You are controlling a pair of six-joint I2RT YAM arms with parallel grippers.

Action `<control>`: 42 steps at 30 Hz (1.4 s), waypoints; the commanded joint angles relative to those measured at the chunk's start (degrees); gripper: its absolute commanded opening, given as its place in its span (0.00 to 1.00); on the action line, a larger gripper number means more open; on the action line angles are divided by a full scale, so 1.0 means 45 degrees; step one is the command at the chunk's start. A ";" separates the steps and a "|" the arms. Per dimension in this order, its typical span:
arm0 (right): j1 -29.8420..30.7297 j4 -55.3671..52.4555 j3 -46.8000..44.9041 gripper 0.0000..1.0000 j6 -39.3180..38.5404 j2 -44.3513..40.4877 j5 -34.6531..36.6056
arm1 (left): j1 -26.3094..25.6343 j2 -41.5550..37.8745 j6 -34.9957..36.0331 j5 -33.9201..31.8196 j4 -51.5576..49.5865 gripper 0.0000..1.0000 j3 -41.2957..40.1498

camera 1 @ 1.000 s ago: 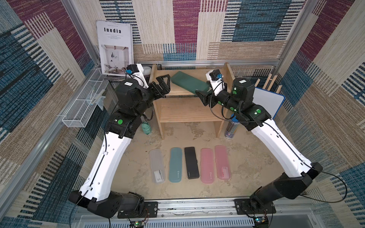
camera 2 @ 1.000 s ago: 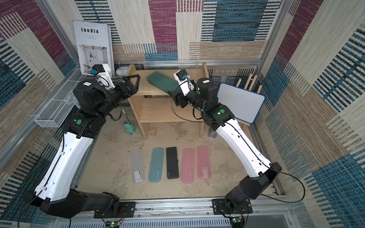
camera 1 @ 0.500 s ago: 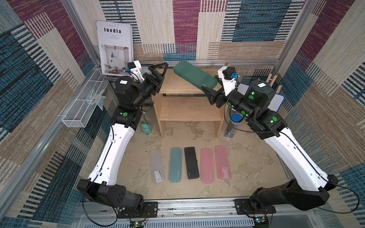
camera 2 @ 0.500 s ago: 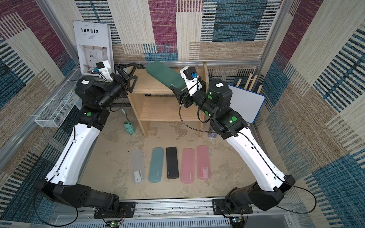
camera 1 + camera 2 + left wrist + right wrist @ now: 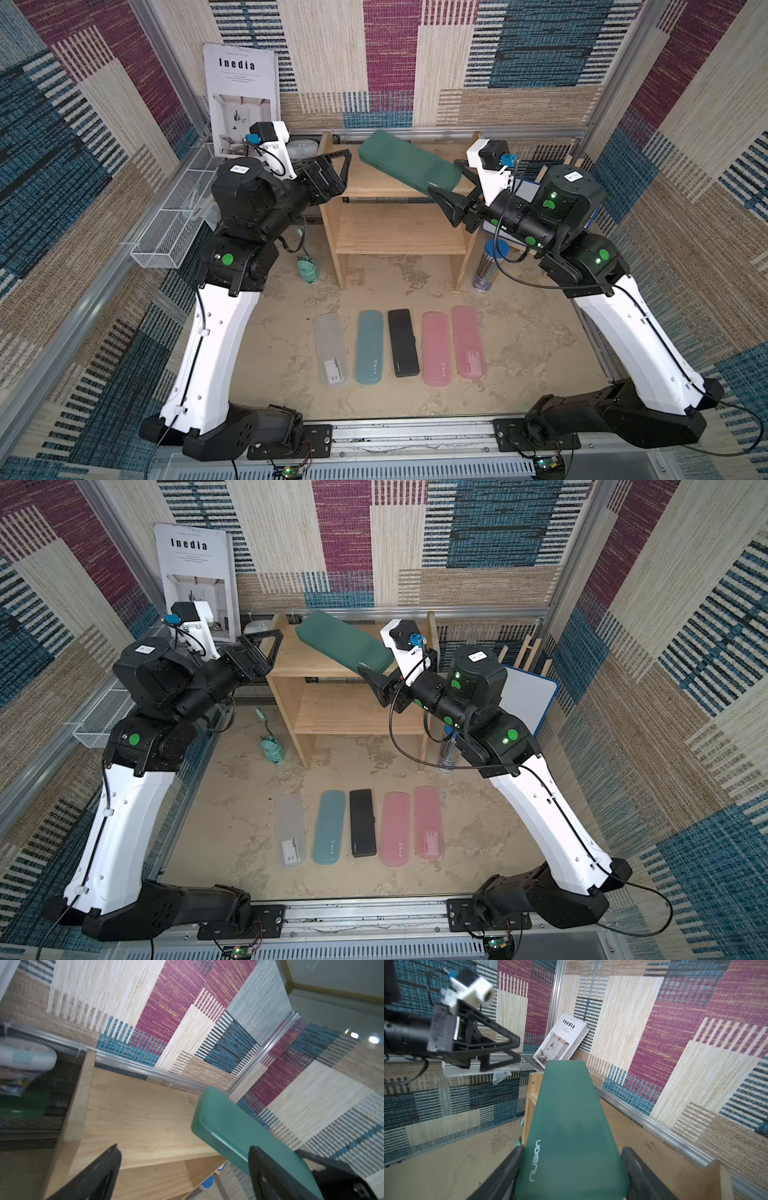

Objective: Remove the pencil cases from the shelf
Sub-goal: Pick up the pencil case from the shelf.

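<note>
- The dark green case [image 5: 409, 166] is in the right jaws, which clamp its short end across the width, one jaw against each long side, as the right wrist view [image 5: 571, 1136] shows.
- It hangs over the top board of the shelf [image 5: 399, 228], which stands at the middle of the tabletop's [image 5: 519, 332] back edge. It looks lifted clear of the board, though I cannot be certain.
- The case's long axis runs diagonally from the jaws, above the shelf's front right corner, out toward its back left corner, the free end pointing away from the right arm [image 5: 519, 216].
- The left jaws stand wide apart and empty, just beside the shelf's left side panel. The case's free end lies nearer the left arm [image 5: 257, 199], but apart from it.
- A row of five cases [image 5: 402, 343] lies flat near the middle of the front edge, long axes front to back.
- The next move probably turns the held case to that axis and brings it over the row's left and middle part, for the left jaws to grip as well.
</note>
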 commanded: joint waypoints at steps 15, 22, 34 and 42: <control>0.0023 -0.2425 -0.4914 0.53 0.3318 -0.2048 -0.4800 | -0.0226 -0.3512 0.8690 0.2667 -0.3139 0.99 -0.3755; 0.0013 -0.2306 -0.6441 0.52 0.3328 -0.2086 -0.5183 | -0.0406 -0.4467 0.6286 0.5350 -0.3163 0.99 -0.6676; -0.0201 -0.5712 -0.3820 0.53 0.2509 0.0109 -1.0487 | -0.0373 -0.2633 0.5441 1.1383 -0.4687 0.99 -0.7106; -0.0211 -0.5770 -0.3940 0.55 0.2595 0.0107 -1.1902 | -0.0300 -0.2072 0.4478 1.4062 -0.4182 0.97 -0.7695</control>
